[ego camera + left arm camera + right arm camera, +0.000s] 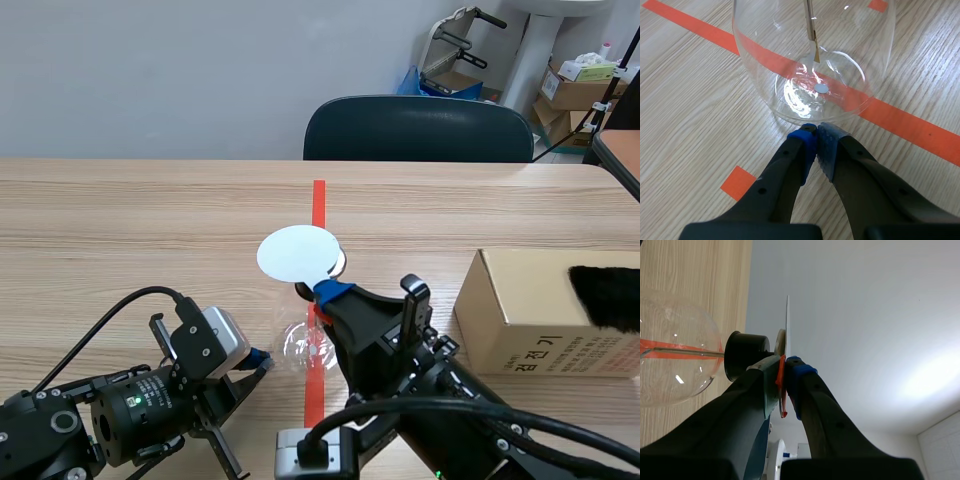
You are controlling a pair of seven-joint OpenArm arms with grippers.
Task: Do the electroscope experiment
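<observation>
Pale wood tabletop (120, 220) under a grey wall, dark chair (415, 130) at far edge. Left gripper (262, 358) pressed together on nothing, blue-padded tips meeting w/ no gap, nose right at the lower wall of the glass flask (303, 345); touching or just short, can't tell. Left arm (90, 420) lying low along near edge by near-left corner, wrist angled twd tabletop's middle.

Right gripper (330, 291) pinching the orange-red tab (781, 377) of a thin white disc (297, 253), fingers almost together w/ only the tab between them. Disc held roughly level above the flask's neck, over the small metal plate (339, 263) on the black stopper (303, 290); resting on it or just off, can't tell. Right arm (420, 390) rising from near edge, right of middle, gripper end up over the flask.

Flask upright on the red tape line near tabletop's middle, thin metal strip (812, 35) hanging inside. Cardboard box (530, 310) by right edge, black furry piece (605, 295) on top of it
</observation>
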